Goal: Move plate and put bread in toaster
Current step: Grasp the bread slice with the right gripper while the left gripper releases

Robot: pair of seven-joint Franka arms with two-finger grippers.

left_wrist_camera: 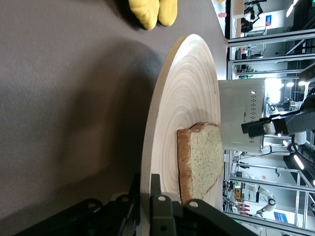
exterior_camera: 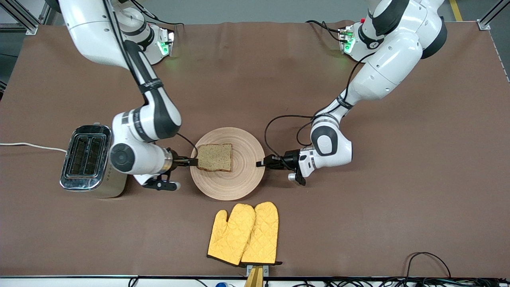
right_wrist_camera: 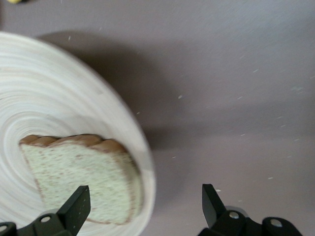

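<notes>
The light-wood plate lies mid-table with the slice of bread on it. My left gripper is shut on the plate's rim at the left arm's end. The left wrist view shows its fingers pinching the rim of the plate, with the bread just past them. My right gripper is open at the plate's rim toward the toaster. In the right wrist view the right gripper spans the bread's corner and the plate's rim.
The toaster stands at the right arm's end of the table, slots up, with a white cord trailing off the table. A pair of yellow oven mitts lies nearer to the front camera than the plate. The brown table cloth is bare toward the left arm's end.
</notes>
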